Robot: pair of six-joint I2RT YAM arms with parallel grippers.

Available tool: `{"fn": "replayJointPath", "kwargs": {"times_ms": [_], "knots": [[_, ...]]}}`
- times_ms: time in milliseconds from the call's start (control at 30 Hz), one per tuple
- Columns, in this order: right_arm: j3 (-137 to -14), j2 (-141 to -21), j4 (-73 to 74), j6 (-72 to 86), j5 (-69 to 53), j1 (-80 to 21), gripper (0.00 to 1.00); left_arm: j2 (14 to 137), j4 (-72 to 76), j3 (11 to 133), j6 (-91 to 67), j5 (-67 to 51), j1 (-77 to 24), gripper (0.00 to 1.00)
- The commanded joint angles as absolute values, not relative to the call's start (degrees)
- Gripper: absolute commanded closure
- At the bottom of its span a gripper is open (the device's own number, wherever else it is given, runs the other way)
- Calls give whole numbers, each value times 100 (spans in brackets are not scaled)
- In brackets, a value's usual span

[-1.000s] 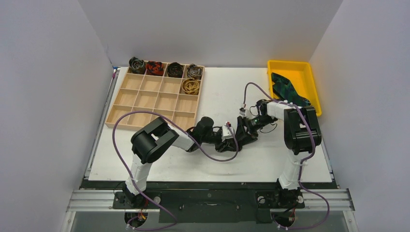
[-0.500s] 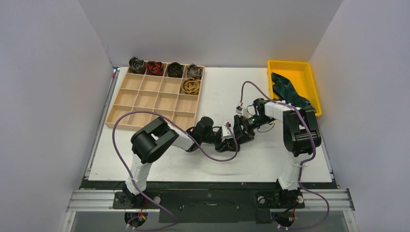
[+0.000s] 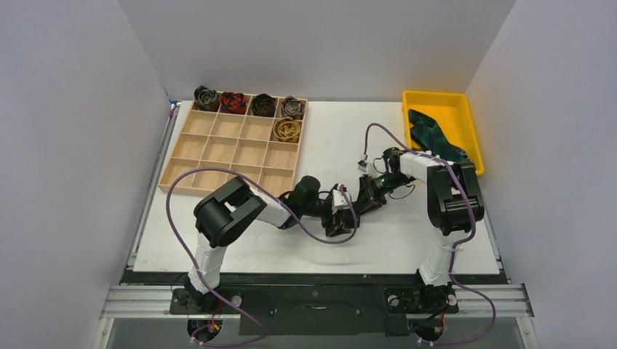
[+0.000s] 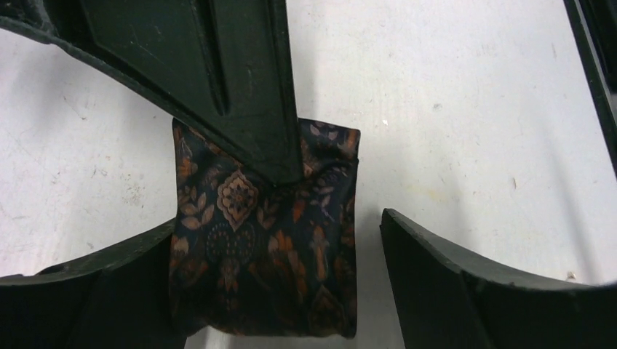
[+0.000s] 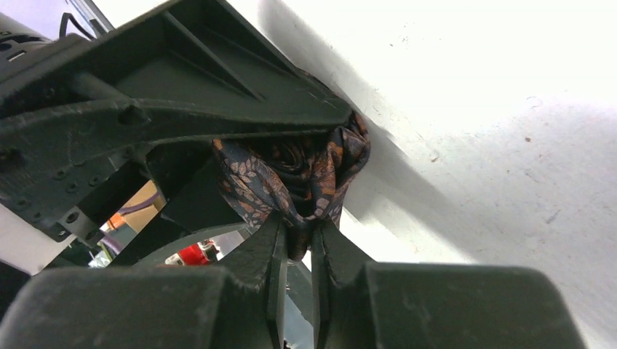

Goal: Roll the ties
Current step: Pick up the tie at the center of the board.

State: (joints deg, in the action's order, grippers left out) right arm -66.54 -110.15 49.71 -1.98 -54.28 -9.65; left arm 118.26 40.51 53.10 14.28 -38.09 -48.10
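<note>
I find the two arms meeting near the middle of the white surface [image 3: 327, 138], both over one dark patterned tie [image 4: 262, 247], navy-black with an orange motif. It lies on the surface as a compact folded bundle. The left pincer [image 4: 276, 222] stands open around it: one finger touches the bundle's side, and the other stands apart from it with bare surface showing between. The right pincer [image 5: 300, 229] is closed, with a fold of this tie's fabric pinched between its fingertips. From the left wrist view, one right finger lies across the top edge of the bundle. I cannot tell from above how tightly the bundle is wound, as the arms hide it there. At the far left of the surface sits a wooden tray [image 3: 233, 153] divided into compartments. It holds five rolled ties [image 3: 262, 105], four along the far row and a gold one just in front of the rightmost. At the far right, a yellow bin [image 3: 436, 94] holds a green-blue tie [image 3: 429, 134], which lies loose and unrolled.
</note>
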Motion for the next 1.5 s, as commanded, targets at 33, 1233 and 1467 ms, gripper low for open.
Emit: {"fn": "replayJointPath", "kwargs": {"times_ms": [33, 1233, 1467], "knots": [[-6620, -10681, 4781, -449, -5030, -998, 100, 11157, 3183, 5226, 1388, -3506, -4701, 8], [-7761, -9595, 4285, -127, -4993, -1646, 100, 8418, 876, 4857, 1383, -2841, -3866, 3], [-8601, -9698, 3465, 142, -4481, -1936, 100, 7171, 51, 4891, 623, -2419, -2595, 3]]}}
